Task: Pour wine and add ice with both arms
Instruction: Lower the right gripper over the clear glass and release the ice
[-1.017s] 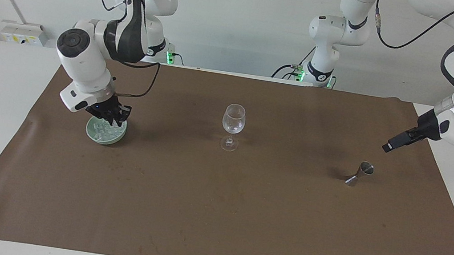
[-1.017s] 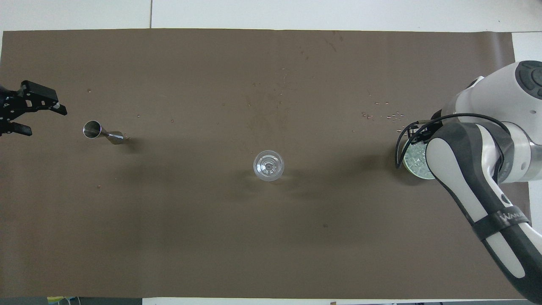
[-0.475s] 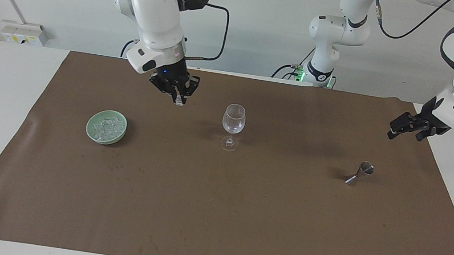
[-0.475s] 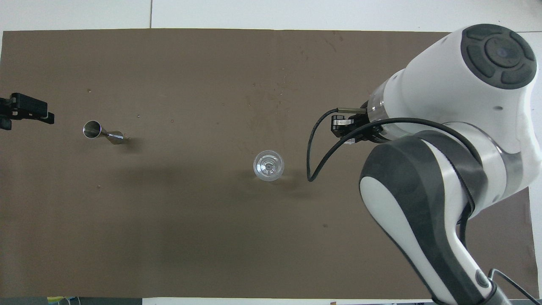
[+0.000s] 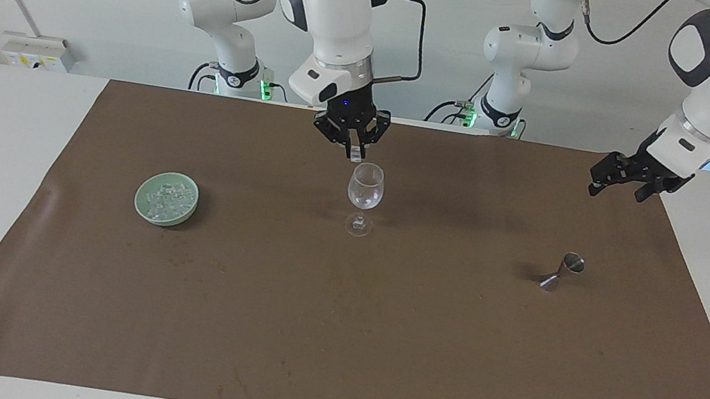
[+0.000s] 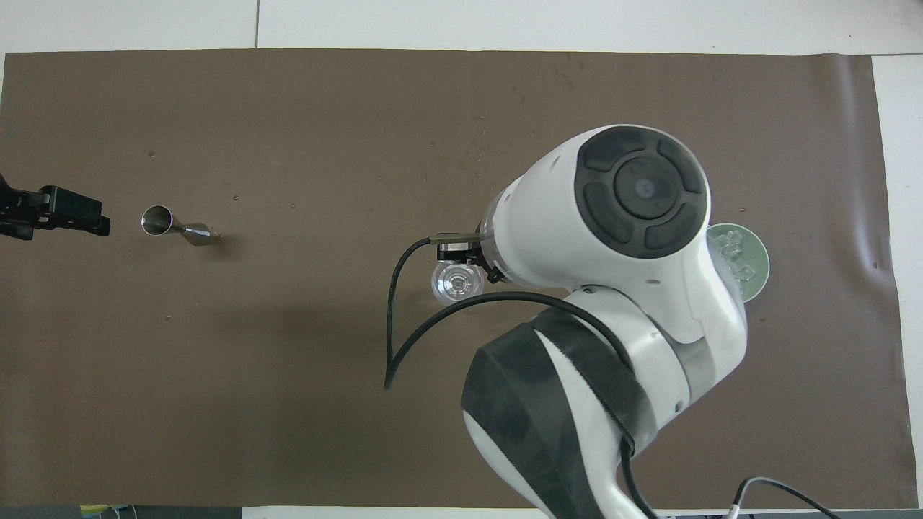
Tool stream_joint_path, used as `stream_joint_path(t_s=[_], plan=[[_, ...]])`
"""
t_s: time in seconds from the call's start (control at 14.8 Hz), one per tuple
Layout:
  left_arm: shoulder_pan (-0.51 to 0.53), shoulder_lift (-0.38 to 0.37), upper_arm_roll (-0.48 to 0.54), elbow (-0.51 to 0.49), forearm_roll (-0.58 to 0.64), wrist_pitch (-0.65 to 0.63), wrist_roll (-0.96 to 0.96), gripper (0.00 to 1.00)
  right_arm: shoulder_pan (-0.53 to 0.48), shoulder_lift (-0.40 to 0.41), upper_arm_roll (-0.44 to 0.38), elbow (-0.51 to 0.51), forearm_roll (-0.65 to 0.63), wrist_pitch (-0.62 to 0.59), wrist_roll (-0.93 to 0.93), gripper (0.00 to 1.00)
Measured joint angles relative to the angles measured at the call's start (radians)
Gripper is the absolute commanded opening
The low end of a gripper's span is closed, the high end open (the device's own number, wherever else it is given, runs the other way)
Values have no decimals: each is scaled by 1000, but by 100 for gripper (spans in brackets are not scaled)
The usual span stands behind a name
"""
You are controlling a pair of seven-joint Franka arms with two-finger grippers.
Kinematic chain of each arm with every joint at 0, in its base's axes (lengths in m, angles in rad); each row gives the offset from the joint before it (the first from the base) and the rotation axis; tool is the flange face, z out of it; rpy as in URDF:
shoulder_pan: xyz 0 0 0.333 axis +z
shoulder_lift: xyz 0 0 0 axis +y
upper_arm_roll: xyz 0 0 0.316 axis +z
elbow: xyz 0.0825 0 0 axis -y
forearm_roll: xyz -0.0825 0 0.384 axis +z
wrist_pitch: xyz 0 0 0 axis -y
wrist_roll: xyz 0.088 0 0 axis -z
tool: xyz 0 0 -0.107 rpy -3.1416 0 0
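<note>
Right gripper (image 5: 355,149) hangs over the mouth of the wine glass (image 5: 365,187), fingers narrow and pinching a small clear ice cube (image 5: 355,152). The glass stands upright at mid-bench on the brown mat (image 5: 334,337), well clear of every edge. Remaining ice (image 5: 166,199) sits heaped in the pale green bowl (image 5: 145,205), toward the right arm's end of the bench and about as near the robots as the glass.

Left gripper (image 5: 633,176) is raised over the edge of the mat at the left arm's end, about midway between the robots' edge of the bench and the far edge; its fingers appear parted with nothing between them. The metal jigger (image 5: 564,270) stands upright on the mat, toward that end.

Risks, as judged:
- The cube looks slightly off the rim's centre; released here it may strike the rim and bounce onto the mat
- Dropped from height, it could chip or tip the light stemmed glass
- Descending further risks a finger knocking the rim and toppling the glass
- Wet ice may slip from the pinch early
</note>
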Motion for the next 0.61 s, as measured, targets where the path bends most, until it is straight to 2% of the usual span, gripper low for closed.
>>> stream_joint_path(t_s=[0.14,0.47,0.61], plan=[[-1,-6,-6,-18,1,0,5,100,35,12,0,-14,-34,21,21,6],[-10,-17,-13,-35,18,1,6,100,67,14,0,-123,-40,124,22,9],[-10,-18,-14,-35,18,5,21,100,71,13,0,-136,-40,131,22,15]])
